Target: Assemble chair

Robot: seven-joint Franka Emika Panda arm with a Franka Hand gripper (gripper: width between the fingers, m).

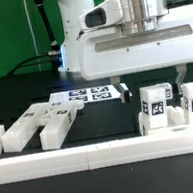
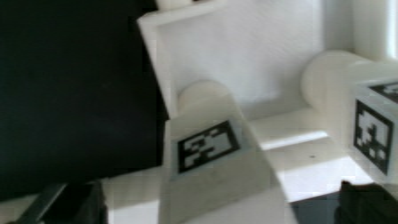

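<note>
1. The gripper (image 1: 153,83) is hanging with its jaws spread wide but not fully and gripping nothing. It is sitting right above the part-built chair (image 1: 172,108), which is standing at the exterior view's right, just behind the border rail (image 1: 94,158). The biggest danger, I judge, is a finger landing on top of a tagged block rather than beside it, which is likely to tip the joined pieces or force them apart.
2. In the wrist view, a tagged post (image 2: 208,140) and a second tagged block (image 2: 374,125) are sitting close together against a white slab (image 2: 231,60). Jaws closing across both at once are probably going to drag one out of line (the dark fingertips are barely showing at the picture's edge, so the clearance is hard to read).
3. The loose bars (image 1: 39,127) are lying at the exterior view's left, well apart from the gripper. A wide swing that way is risking a knock that skews them.
4. The marker board (image 1: 89,94) is lying flat behind everything, and it is posing the least trouble.
</note>
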